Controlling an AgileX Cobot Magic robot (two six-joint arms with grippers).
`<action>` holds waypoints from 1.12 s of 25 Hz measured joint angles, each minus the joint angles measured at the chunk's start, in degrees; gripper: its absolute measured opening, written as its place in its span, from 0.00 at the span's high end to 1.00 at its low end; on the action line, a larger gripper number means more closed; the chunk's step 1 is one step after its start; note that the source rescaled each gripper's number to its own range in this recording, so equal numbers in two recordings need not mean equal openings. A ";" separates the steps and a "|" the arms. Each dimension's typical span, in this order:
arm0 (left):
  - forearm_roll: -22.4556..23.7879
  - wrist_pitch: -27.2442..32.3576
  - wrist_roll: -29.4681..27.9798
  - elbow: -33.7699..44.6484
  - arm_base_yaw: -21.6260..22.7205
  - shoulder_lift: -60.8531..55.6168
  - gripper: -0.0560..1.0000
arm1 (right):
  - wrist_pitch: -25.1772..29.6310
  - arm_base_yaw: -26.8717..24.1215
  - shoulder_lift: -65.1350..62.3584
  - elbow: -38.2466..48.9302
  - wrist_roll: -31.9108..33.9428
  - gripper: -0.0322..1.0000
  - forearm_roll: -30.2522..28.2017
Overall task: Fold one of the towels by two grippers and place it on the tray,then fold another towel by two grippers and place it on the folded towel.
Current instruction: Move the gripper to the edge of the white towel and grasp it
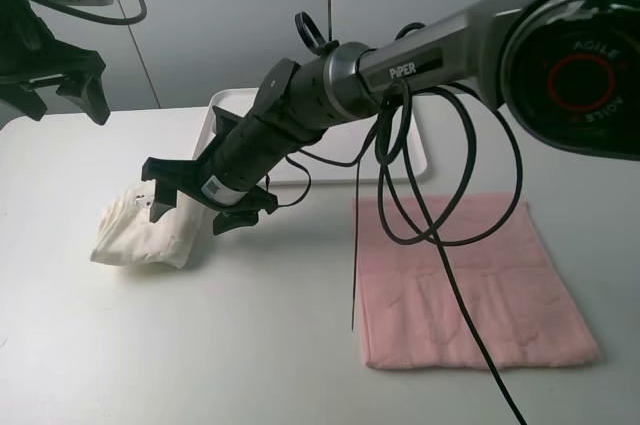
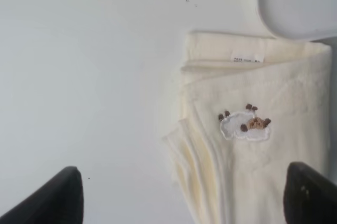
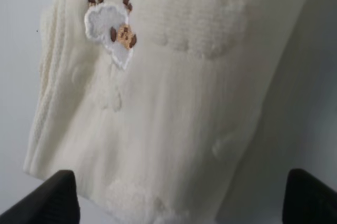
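Only my 2 wrist views show the small sheep mark (image 3: 110, 31) on the folded cream terry towel (image 1: 140, 235). Only the high view shows the flat pink terry towel (image 1: 470, 285) and the white plastic tray (image 1: 222, 120). White bench (image 1: 200, 345), grey wall panels (image 1: 250, 15). My right claw (image 1: 200, 203), spread wide and holding nothing, sits over the cream towel. My left claw (image 1: 62, 100), equally wide, hangs well apart.

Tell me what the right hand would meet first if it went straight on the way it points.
The folded cream towel. The right hand, open, points down at it, and its wrist view shows the towel filling the space ahead. How much gap remains between them is unclear.
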 joint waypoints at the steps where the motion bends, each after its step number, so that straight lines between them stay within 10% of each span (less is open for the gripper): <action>1: 0.00 0.09 0.00 0.00 0.00 0.10 0.02 | 0.28 0.00 0.73 -1.09 0.25 0.16 0.00; 17: -1.72 0.28 2.13 0.00 0.00 0.10 0.02 | -2.16 0.33 5.86 -6.94 3.19 0.26 -0.94; 26: -2.49 0.28 2.57 0.00 0.00 0.10 0.02 | -4.79 1.43 5.86 -6.94 3.04 0.89 -3.01; 28: -2.61 0.28 2.57 0.00 0.00 0.10 0.02 | -4.79 1.43 5.86 -6.94 2.45 0.89 -3.12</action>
